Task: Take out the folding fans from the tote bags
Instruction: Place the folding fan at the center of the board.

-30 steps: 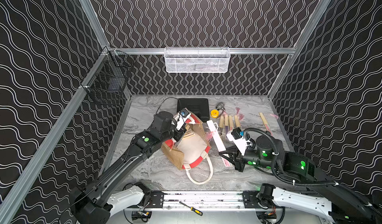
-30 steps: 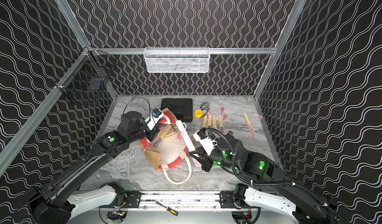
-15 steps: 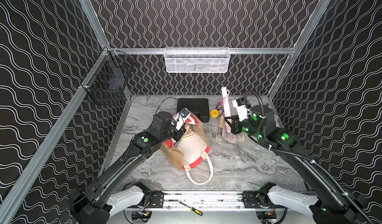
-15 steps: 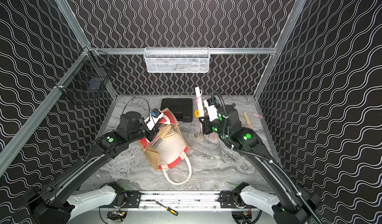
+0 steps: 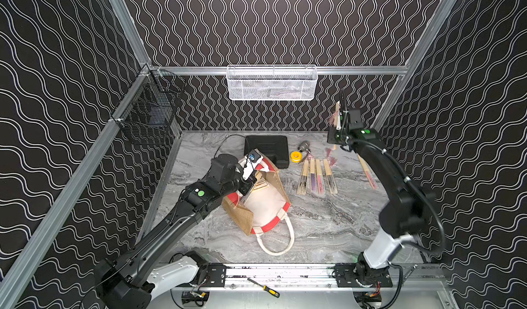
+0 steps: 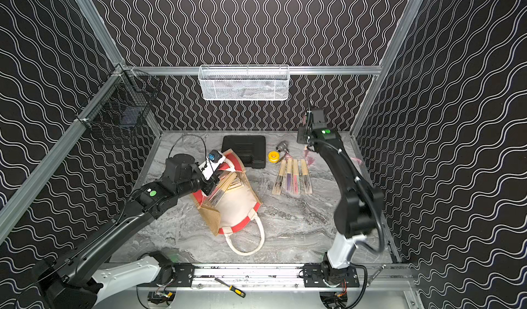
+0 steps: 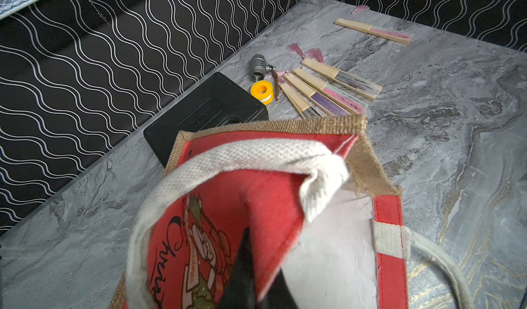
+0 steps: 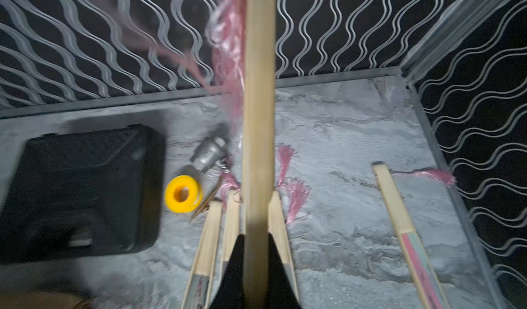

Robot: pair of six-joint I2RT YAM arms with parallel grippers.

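Observation:
The tan tote bag (image 5: 268, 204) (image 6: 236, 207) lies open on its side, with several folding fans (image 5: 261, 183) showing in its mouth. My left gripper (image 7: 252, 276) (image 5: 248, 189) is shut on the bag's red printed panel (image 7: 256, 202) at the rim. My right gripper (image 8: 256, 264) (image 5: 339, 129) is raised near the back right corner and shut on a folding fan (image 8: 258, 122) (image 5: 338, 113), which stands upright with its pink tassel hanging. Several more fans (image 5: 316, 176) (image 6: 292, 176) (image 7: 328, 90) lie side by side on the table. A single fan (image 5: 368, 173) (image 8: 399, 222) lies further right.
A flat black case (image 5: 266, 150), a yellow tape roll (image 5: 295, 156) and a metal fitting (image 5: 304, 145) lie behind the bag. A white mesh basket (image 5: 271, 83) hangs on the back wall and a black wire basket (image 5: 148, 119) on the left. A screwdriver (image 5: 263, 287) lies by the front rail.
My right arm has swung from the front beside the bag up to the back right corner, carrying the fan. My left gripper and the bag have stayed put.

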